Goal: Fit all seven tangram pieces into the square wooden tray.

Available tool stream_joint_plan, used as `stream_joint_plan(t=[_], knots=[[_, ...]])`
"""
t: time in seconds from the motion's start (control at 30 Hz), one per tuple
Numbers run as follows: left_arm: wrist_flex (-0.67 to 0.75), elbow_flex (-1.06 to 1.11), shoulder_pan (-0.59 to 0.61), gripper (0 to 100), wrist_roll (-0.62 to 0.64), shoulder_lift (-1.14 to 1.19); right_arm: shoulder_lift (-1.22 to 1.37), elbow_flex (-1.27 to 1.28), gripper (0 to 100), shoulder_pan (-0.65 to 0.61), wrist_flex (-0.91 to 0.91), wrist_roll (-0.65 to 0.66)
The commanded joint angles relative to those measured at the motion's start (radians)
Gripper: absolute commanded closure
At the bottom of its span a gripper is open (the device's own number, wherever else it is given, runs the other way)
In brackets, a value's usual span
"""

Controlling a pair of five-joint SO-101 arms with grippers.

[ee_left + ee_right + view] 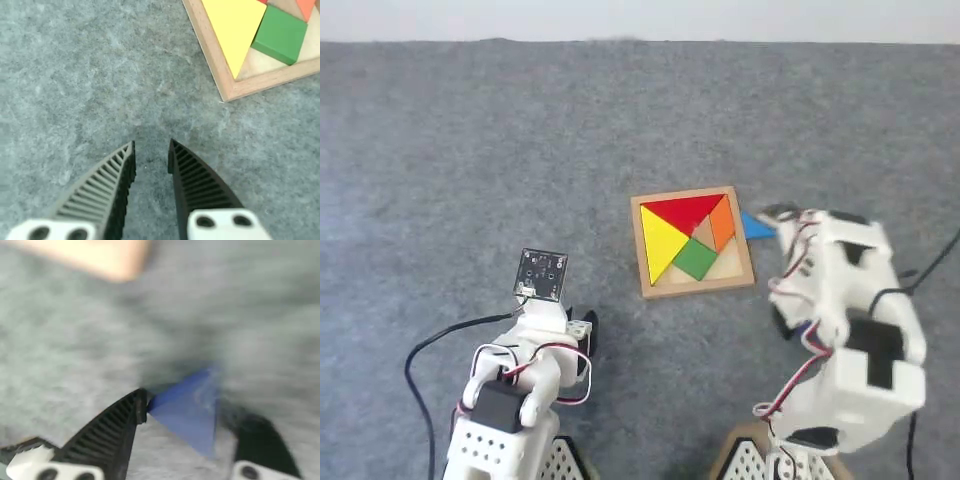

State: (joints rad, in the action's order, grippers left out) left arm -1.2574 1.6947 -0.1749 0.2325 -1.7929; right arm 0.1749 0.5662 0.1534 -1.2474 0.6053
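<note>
My right gripper [194, 414] has its black ribbed jaws spread either side of the flat blue triangle [192, 415]. One tip touches a corner of it on the fuzzy grey felt [500, 140], just outside the square pale-wood tray [698, 289]. Smooth painted pieces, a red triangle [682, 212], yellow triangle [660, 243], green square [696, 259] and orange parallelogram [722, 222], lie in the tray, while my left gripper [151, 150] hangs slightly parted over bare felt near the tray's corner.
</note>
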Motion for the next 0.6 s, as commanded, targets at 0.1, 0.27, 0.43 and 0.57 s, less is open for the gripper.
stream_joint_plan(t=[0.1, 0.27, 0.43, 0.57], knots=[[-0.002, -0.012, -0.002, 89, 0.006, -0.017, 0.096, -0.269, 82.8, 0.165, 0.03, 0.048], [-0.002, -0.012, -0.002, 89, 0.006, -0.017, 0.096, -0.413, 83.0, 0.249, 0.012, 0.035], [-0.002, -0.012, -0.002, 89, 0.006, -0.017, 0.104, -0.621, 83.3, 0.378, -0.077, -0.112], [-0.002, -0.012, -0.002, 89, 0.006, -0.017, 0.107, -0.669, 83.3, 0.45, -0.113, -0.324]])
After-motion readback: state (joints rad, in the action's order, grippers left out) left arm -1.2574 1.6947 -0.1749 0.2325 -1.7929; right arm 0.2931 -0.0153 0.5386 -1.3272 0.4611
